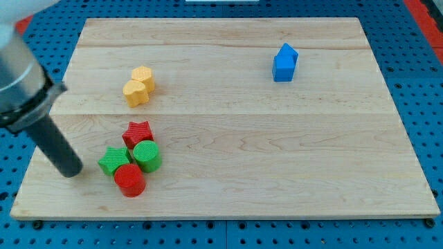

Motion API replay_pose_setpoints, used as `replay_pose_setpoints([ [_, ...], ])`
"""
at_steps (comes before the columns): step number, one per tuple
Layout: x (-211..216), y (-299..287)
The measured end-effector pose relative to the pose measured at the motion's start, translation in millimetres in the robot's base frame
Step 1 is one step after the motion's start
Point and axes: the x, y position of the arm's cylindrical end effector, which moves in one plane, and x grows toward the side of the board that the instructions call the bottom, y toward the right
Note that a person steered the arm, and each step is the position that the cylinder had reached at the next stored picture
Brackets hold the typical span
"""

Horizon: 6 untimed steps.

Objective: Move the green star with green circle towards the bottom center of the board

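Note:
The green star lies near the board's lower left. The green circle sits just to its right, touching it. A red star touches them from above and a red circle from below. My tip is the lower end of the dark rod, on the board just left of the green star, a small gap away.
Two yellow blocks sit together at the upper left, a hexagon and a heart. Two blue blocks, a cube and a triangle, stand at the upper right. The wooden board lies on a blue pegboard surface.

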Motion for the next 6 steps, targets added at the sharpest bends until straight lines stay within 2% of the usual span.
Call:
replay_pose_setpoints([
  [4,-6.3,80.0],
  [6,-22.8,125.6],
])
